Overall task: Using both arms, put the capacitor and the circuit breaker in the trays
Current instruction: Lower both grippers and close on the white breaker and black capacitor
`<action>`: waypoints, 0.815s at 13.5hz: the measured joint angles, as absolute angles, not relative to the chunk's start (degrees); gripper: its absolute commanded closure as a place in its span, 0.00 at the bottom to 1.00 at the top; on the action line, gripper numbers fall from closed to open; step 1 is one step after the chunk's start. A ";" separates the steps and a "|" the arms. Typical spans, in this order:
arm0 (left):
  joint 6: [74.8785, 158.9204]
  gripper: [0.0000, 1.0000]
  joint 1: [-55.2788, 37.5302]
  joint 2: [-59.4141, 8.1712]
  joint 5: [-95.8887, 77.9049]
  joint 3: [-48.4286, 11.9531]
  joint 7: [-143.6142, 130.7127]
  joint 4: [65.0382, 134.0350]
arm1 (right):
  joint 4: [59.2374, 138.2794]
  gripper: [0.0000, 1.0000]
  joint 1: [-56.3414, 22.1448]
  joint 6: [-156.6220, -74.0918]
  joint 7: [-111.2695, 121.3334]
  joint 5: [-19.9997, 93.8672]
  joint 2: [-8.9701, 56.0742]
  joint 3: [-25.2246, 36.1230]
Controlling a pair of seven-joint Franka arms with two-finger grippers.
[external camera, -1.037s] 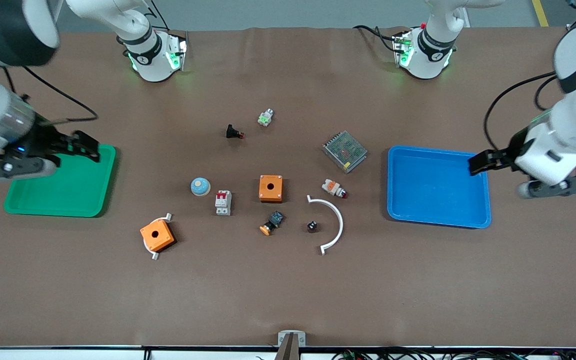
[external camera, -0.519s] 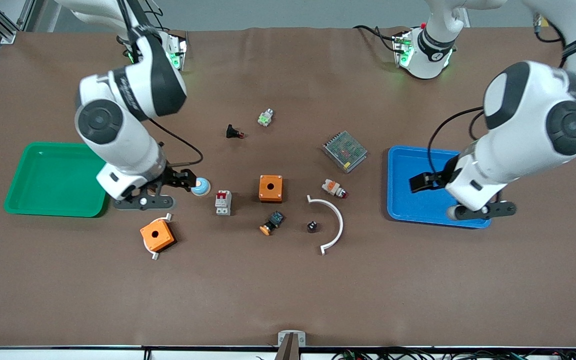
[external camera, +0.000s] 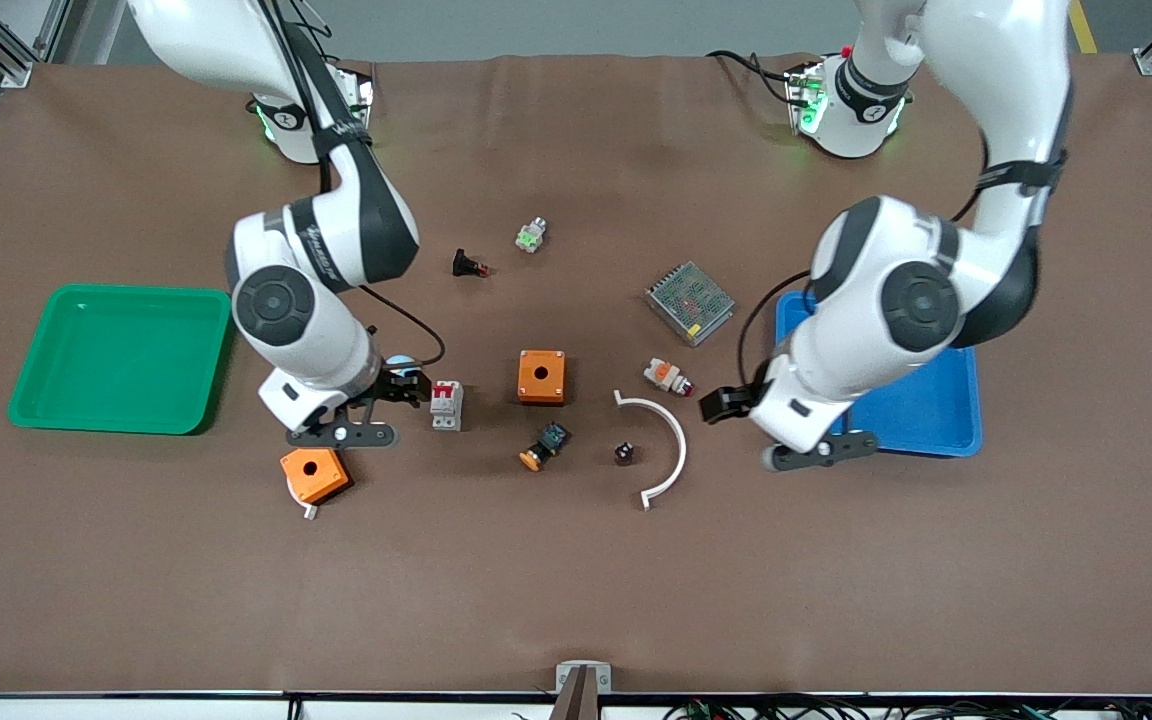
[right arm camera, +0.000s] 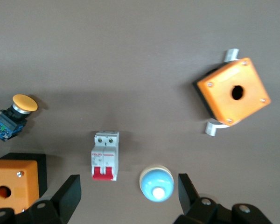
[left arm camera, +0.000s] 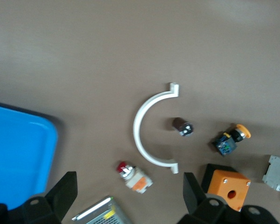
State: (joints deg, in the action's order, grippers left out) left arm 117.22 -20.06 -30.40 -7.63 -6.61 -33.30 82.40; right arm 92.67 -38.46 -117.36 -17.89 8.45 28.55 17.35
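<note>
The capacitor point(external camera: 624, 453), a tiny black cylinder, lies inside the white curved piece point(external camera: 671, 450); it also shows in the left wrist view point(left arm camera: 182, 126). The circuit breaker point(external camera: 446, 405), white-grey with red levers, lies flat beside the orange box point(external camera: 541, 376); it also shows in the right wrist view point(right arm camera: 105, 155). My right gripper point(external camera: 412, 388) is open and empty, over the blue dome point(right arm camera: 156, 183) beside the breaker. My left gripper point(external camera: 721, 405) is open and empty, over the white-and-orange part point(left arm camera: 134, 176), with the capacitor a short way off.
A green tray point(external camera: 116, 360) sits at the right arm's end, a blue tray point(external camera: 926, 410) at the left arm's end. A grey power supply point(external camera: 690, 302), an orange-capped push-button point(external camera: 544, 445), a second orange box point(external camera: 313, 475) and a red-tipped black part point(external camera: 469, 265) lie about.
Both arms have swung in from their trays toward the table's middle. The right gripper now hangs by the breaker and the left gripper near the white curved piece.
</note>
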 measured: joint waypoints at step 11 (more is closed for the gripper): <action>127.46 0.00 -32.72 -43.01 -2.63 -2.07 -45.26 77.29 | 92.70 0.27 -41.86 -123.99 -18.42 12.16 37.90 17.33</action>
State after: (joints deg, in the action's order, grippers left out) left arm 127.46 -32.72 -43.01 -2.63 -2.07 -45.26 77.29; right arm 92.70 -41.86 -123.99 -18.42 12.16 37.90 17.33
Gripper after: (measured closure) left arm 0.000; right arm 0.189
